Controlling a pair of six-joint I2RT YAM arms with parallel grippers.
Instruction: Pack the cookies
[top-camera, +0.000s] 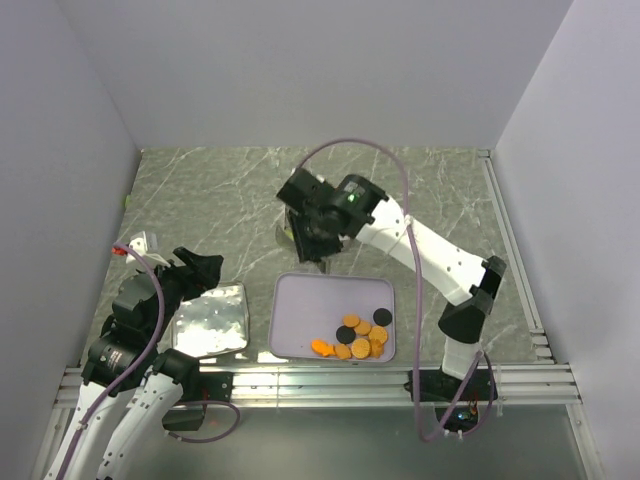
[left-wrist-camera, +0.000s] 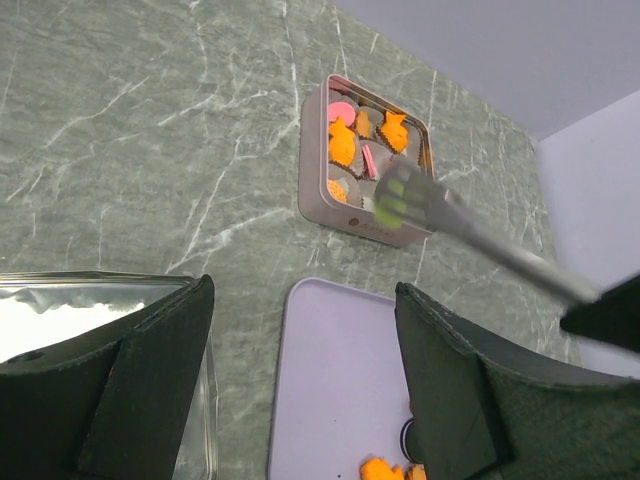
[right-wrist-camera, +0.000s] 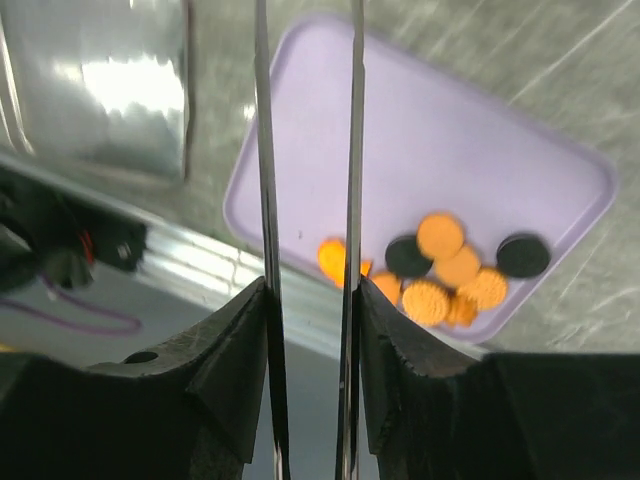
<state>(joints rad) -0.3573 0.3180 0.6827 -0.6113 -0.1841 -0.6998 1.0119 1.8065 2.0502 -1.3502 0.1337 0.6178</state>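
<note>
Clamping metal tongs (right-wrist-camera: 353, 150), right gripper (right-wrist-camera: 310, 296) poises their tip over the square tin (left-wrist-camera: 318, 205) (cookies (left-wrist-camera: 342, 148) inside); left gripper (left-wrist-camera: 302, 305) gapes wide.

left arm (top-camera: 125, 350): white links, black joints | right arm (top-camera: 430, 250): white links, black joints, green wrist light | cables (top-camera: 340, 143): mauve, looped | gripper fingers (left-wrist-camera: 140, 380): matte black, wedge-shaped
</note>
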